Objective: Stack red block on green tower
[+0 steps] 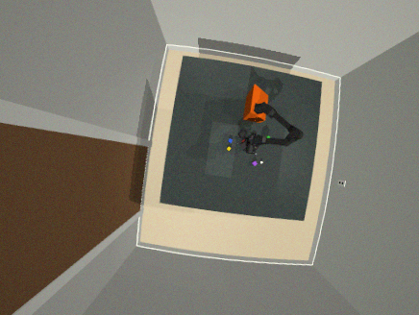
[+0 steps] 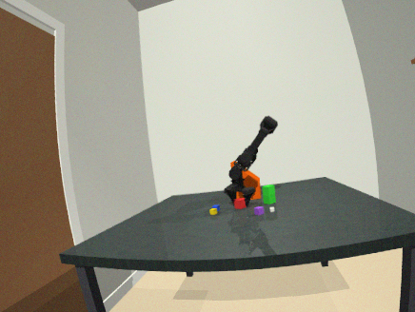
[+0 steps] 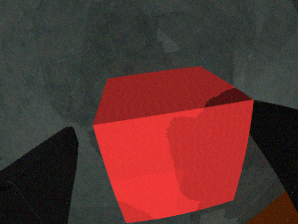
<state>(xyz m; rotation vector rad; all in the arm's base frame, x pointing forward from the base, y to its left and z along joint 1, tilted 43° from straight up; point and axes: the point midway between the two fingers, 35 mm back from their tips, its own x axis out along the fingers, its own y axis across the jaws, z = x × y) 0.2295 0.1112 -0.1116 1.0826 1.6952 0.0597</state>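
The red block sits on the dark table, mostly hidden by the arm in the top view. My gripper is open, low over the block, with a finger on each side of it. In the wrist view a gap shows between the left finger and the block. The right finger is close to the block's right side; whether they touch I cannot tell. The green tower stands upright to the right of the block, largely covered by the arm in the top view.
A purple block and a small white block lie in front of the tower. A blue block and a yellow block lie left of the red block. The orange base is behind.
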